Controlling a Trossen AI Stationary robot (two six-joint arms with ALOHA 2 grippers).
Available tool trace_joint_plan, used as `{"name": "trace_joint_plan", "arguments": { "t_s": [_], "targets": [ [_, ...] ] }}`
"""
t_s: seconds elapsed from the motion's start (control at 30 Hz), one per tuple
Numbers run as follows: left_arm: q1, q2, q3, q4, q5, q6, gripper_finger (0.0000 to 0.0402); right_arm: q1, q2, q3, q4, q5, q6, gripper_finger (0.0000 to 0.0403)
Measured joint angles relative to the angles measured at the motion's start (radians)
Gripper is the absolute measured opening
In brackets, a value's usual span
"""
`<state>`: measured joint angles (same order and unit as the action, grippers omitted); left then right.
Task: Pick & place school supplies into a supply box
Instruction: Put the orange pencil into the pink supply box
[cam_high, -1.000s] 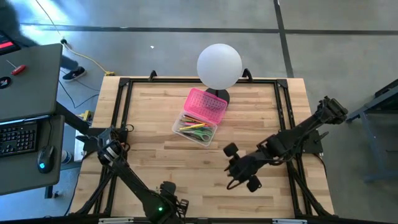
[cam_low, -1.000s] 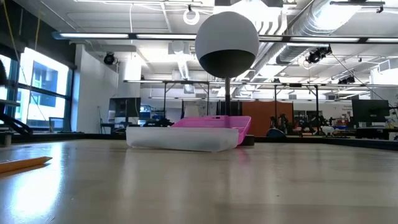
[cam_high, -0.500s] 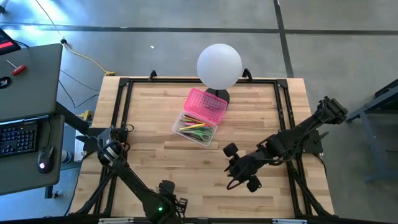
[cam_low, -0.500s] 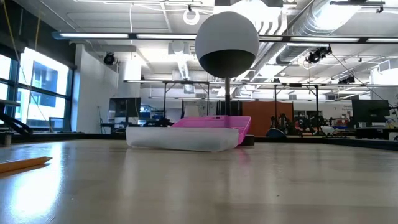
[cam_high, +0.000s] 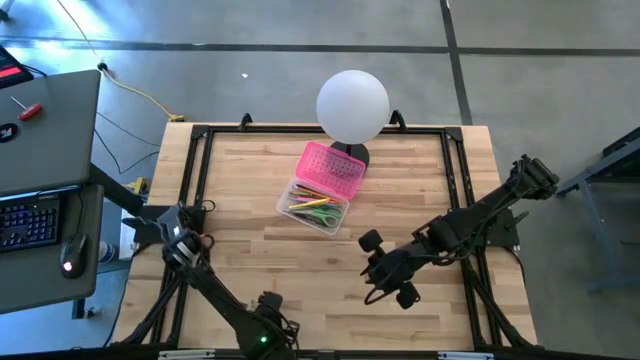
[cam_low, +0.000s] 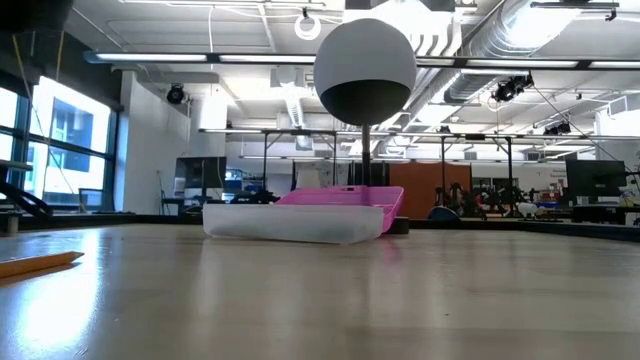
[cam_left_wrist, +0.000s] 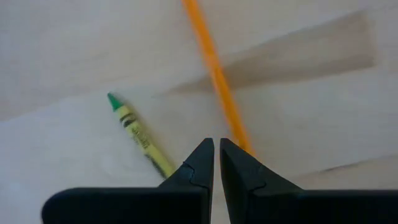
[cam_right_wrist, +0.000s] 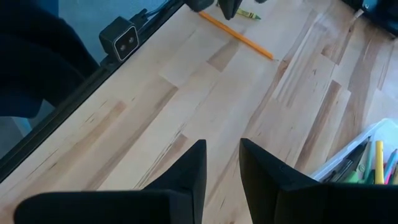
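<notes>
Orange pencil (cam_left_wrist: 214, 74) beyond left gripper (cam_left_wrist: 216, 163), jaws nearly shut, empty; right gripper (cam_right_wrist: 222, 163) jaws parted, empty.

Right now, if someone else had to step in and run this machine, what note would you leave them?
Left gripper: shut, empty, low over the table's near left edge, beside a green crayon and an orange pencil.
Right gripper: open, empty, above bare wood at the near right.
Supply box: open, mid-table by the globe lamp, already holding several pens.
Left to do: box the crayon and pencil.
</notes>
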<state>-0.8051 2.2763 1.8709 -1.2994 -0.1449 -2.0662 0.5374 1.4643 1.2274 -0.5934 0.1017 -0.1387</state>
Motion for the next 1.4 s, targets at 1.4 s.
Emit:
{"name": "trace_joint_plan", "arguments": {
  "t_s": [1.4],
  "targets": [
    [0.059, 0.005, 0.0, -0.191, -0.206, -0.066, 0.0078, 0.0, 0.0, 0.0, 0.045, 0.0, -0.053, 0.0074]
  ]
}}
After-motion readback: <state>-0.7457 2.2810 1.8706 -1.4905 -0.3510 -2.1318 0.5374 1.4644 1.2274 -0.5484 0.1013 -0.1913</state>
